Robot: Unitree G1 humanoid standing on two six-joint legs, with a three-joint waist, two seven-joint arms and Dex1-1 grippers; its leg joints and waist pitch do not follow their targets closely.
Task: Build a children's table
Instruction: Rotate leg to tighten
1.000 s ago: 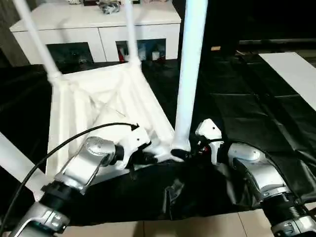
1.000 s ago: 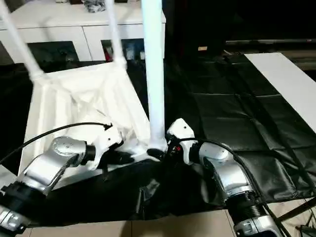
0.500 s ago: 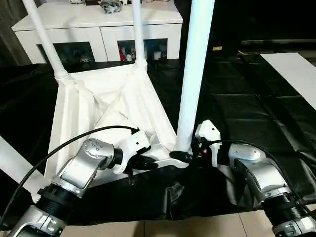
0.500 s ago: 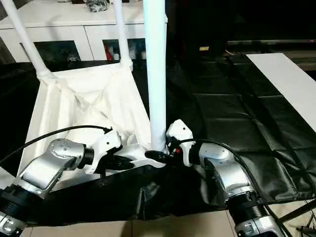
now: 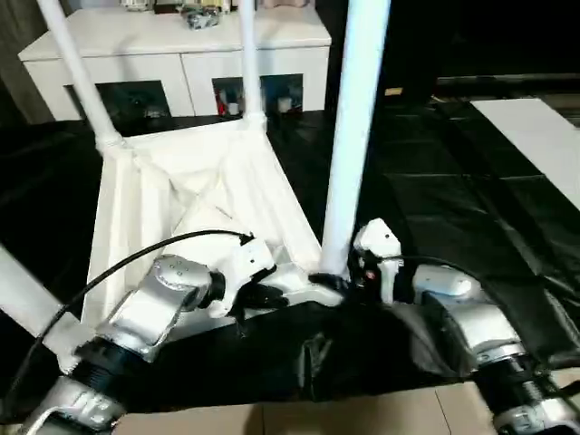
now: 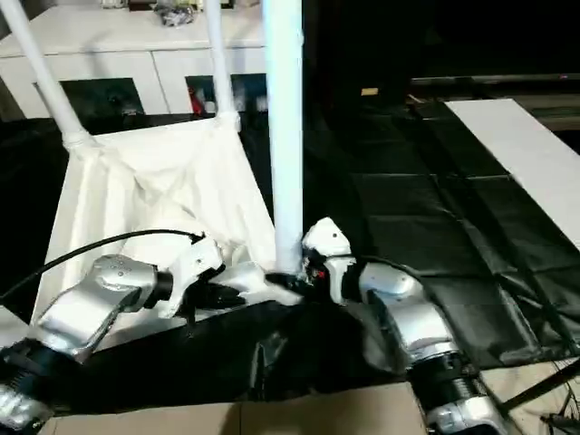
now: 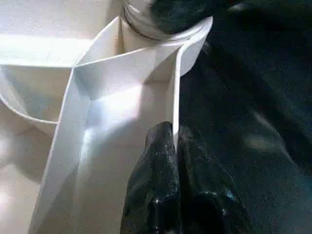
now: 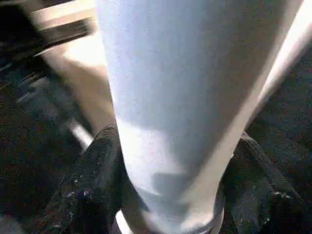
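The children's table lies upside down on a black sheet, its ribbed white tabletop (image 5: 181,190) facing up. Two legs (image 5: 77,72) (image 5: 247,59) stand in the far corners and a third (image 5: 23,299) is at the near left. The near-right leg (image 5: 349,136) stands upright in its corner socket. My right gripper (image 5: 337,283) is shut on the base of this leg, with one black finger (image 8: 92,180) on each side of the tube. My left gripper (image 7: 174,134) pinches the tabletop's thin near rim (image 7: 175,87), just beside that same corner.
A white glass-door cabinet (image 5: 181,45) stands right behind the table. A white board (image 5: 544,136) lies on the black sheet (image 5: 435,181) at the far right. Pale floor tiles (image 5: 272,421) show at the near edge. A black cable (image 5: 136,258) arcs over my left forearm.
My right gripper's fingers have drawn in around the base of the near-right leg. The left gripper has kept its pinch on the rim. The camera has shifted a little.
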